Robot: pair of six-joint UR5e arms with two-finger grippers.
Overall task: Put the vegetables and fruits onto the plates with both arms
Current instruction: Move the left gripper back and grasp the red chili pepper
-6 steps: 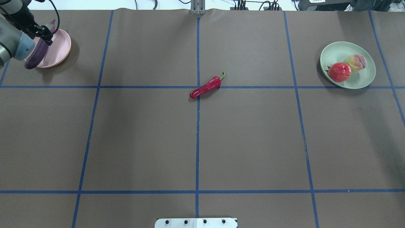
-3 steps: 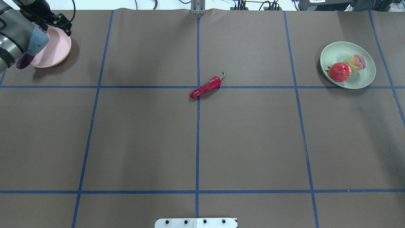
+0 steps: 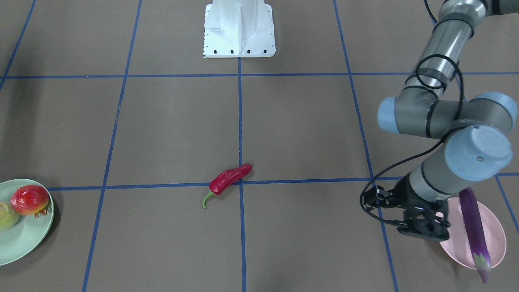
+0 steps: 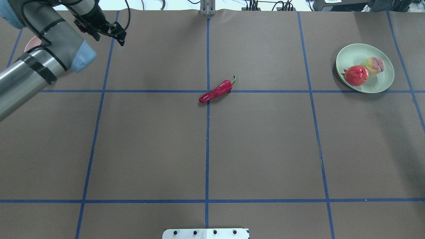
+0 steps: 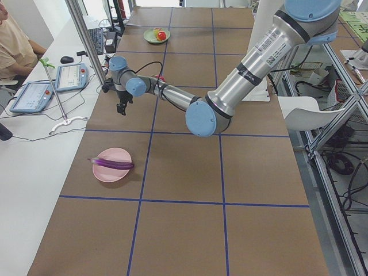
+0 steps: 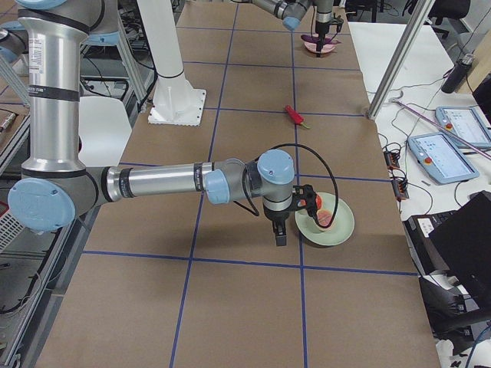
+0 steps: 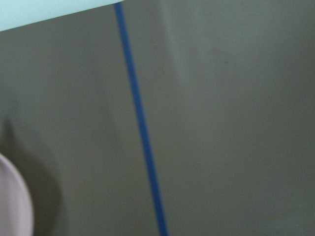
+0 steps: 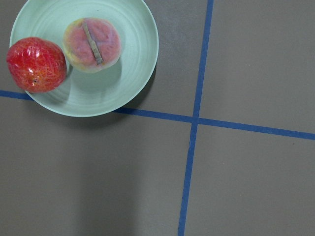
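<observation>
Pink plate [image 3: 494, 233] sits at the far left of the counter [image 4: 265, 149]. It holds one item, the purple eggplant [image 3: 474, 231], which lies lengthwise across the dish. The eggplant's pale cap end overhangs the far rim and its body rests on the plate surface. The left-end side view confirms this: nothing else is on the plate, and the eggplant touches no part of the arm. Left claw [image 3: 423, 231] hangs above bare counter to the right of the pink plate, apart from it and holding nothing. Its fingers show only as a dark cluster, but they are apart. The left wrist camera shows only a sliver of pink rim, blue tape and brown counter. Mint green plate [image 4: 375, 84] sits at the far right and holds two items. The red pomegranate [image 4: 356, 75] is on its left half with the crown pointing left. The peach [image 4: 373, 65] is just to the right and slightly farther, and the two appear to touch. Both are fully inside the rim. Right claw [image 6: 279, 236] shows only in the right-end side view, pointing down over the counter just beside the mint plate on the near side. I cannot tell its state from there. Red chili [image 4: 215, 92] is on no plate. It lies on the counter at the centre, diagonally over the crossing of two blue tape lines [image 4: 207, 149], with its green stem toward the far right, well apart from both plates.
</observation>
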